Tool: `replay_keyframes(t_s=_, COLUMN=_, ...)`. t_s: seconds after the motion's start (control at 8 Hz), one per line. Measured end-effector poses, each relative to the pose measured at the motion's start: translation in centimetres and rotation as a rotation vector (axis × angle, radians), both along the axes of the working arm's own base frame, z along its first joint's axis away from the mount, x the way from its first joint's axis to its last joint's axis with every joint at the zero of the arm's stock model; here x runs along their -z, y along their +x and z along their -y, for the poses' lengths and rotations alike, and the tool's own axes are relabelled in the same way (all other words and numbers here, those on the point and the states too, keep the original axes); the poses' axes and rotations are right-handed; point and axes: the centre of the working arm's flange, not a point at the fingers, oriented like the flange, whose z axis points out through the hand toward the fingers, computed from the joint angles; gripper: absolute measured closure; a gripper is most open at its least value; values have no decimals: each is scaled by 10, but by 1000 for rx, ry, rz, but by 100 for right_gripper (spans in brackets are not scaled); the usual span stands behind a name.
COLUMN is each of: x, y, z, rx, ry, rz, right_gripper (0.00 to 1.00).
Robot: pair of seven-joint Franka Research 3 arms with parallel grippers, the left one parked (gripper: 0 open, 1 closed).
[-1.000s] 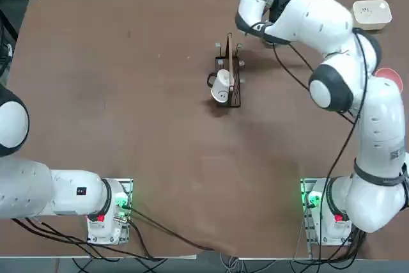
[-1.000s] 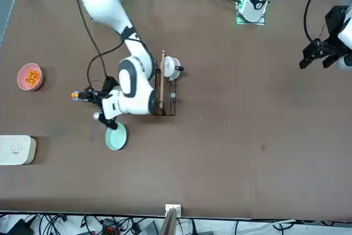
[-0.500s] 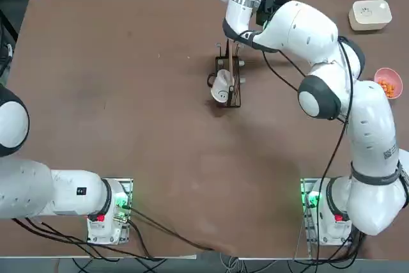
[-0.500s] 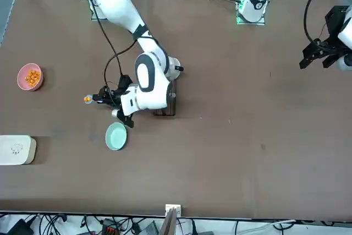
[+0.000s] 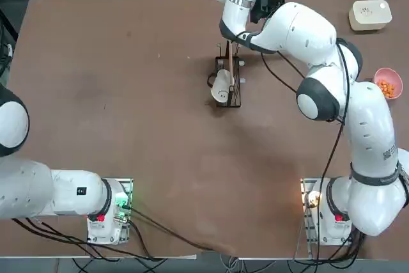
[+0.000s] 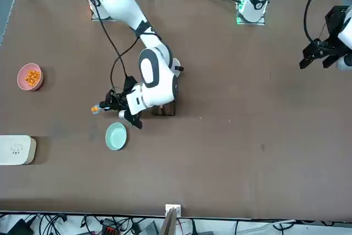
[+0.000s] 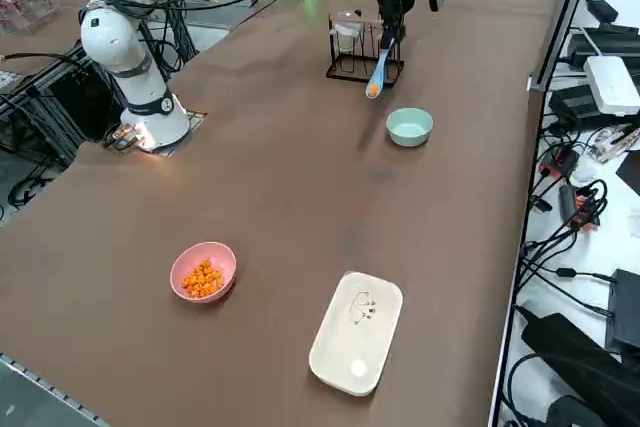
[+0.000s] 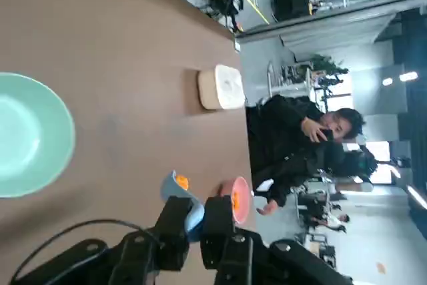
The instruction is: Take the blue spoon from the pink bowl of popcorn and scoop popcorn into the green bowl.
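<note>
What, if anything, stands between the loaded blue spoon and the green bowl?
Nothing visible does. The right gripper is shut on the blue spoon, which carries some popcorn above the table. The green bowl sits close by, its mouth uncovered, and the rack stands to the far side of the spoon, off that path.

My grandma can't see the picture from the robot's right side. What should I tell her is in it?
The robot's right gripper holds a blue spoon with orange popcorn in it, near an empty green bowl. More popcorn sits in a pink bowl, beside a cream box.
</note>
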Motion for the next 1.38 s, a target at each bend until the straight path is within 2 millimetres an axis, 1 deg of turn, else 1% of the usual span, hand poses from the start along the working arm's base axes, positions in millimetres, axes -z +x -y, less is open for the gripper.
replay_keyframes(t_s=0.5, x=5, y=-3, z=-29, rx=-71, ry=79, rz=89, right_gripper=87)
replay_keyframes(t_s=0.75, x=9, y=-3, z=-38, rx=-80, ry=131, rz=120, right_gripper=87)
replay_keyframes(t_s=1.0, x=6, y=3, z=-40, rx=-98, ry=175, rz=135, right_gripper=87)
replay_keyframes(t_s=1.12, x=4, y=9, z=-37, rx=-88, ry=221, rz=137, right_gripper=87)
replay_keyframes(t_s=1.38, x=-7, y=25, z=-25, rx=-62, ry=298, rz=155, right_gripper=87)
